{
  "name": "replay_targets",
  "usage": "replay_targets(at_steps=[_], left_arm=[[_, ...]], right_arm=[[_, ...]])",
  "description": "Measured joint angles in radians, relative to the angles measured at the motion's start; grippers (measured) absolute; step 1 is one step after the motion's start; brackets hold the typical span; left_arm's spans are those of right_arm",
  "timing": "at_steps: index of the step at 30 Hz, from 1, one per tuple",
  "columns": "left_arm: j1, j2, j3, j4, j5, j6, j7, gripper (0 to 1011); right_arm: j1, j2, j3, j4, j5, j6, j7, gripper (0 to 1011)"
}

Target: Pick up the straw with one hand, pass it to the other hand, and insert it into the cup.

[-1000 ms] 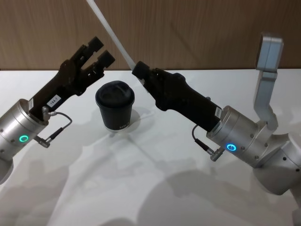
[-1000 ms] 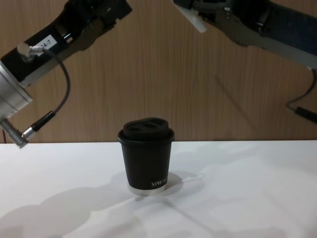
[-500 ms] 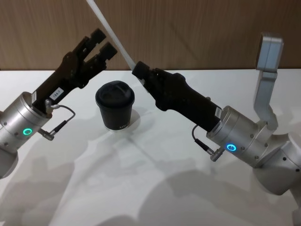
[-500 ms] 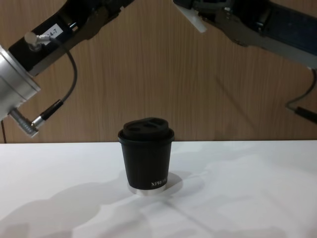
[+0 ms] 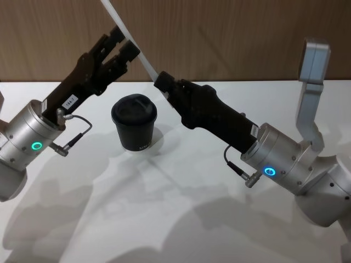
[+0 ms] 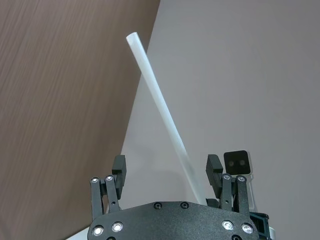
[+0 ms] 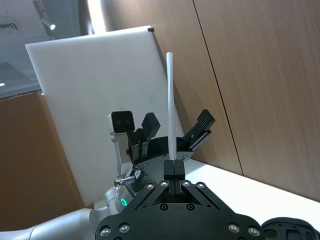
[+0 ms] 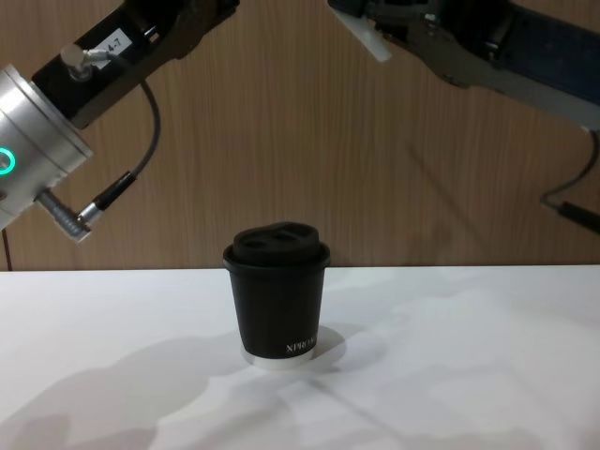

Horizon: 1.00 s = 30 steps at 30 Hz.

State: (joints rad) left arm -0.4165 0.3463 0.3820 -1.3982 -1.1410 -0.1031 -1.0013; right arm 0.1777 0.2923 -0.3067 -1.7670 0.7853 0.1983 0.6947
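Note:
The white straw (image 5: 145,61) slants up and to the left above the table, with my right gripper (image 5: 160,81) shut on its lower end. The straw's short lower tip (image 8: 368,40) sticks out below that grip. My left gripper (image 5: 123,43) is open, raised above the cup, with the straw's upper part between its spread fingers. In the left wrist view the straw (image 6: 165,115) runs between the two fingertips (image 6: 119,167), closer to one of them and not clamped. The black lidded cup (image 5: 134,123) stands upright on the table, below and between both grippers.
The white table (image 5: 164,219) spreads around the cup (image 8: 277,295). A wooden wall (image 5: 230,33) closes the back. A grey part of my right arm (image 5: 311,82) rises at the right. A white board (image 7: 95,100) stands behind the left arm.
My left gripper has risen and moved right toward the straw, so its open fingers now stand around it. The right gripper, the straw and the cup have stayed still.

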Motion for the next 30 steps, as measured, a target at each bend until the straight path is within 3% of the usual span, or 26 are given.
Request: replay_targets(at_steps=[30], left_arm=[[-0.051, -0.017, 0.026, 0.036, -0.053, 0.006, -0.037, 1003]], right_arm=[[0.000, 0.000, 0.000, 0.000, 0.000, 0.000, 0.000, 1]])
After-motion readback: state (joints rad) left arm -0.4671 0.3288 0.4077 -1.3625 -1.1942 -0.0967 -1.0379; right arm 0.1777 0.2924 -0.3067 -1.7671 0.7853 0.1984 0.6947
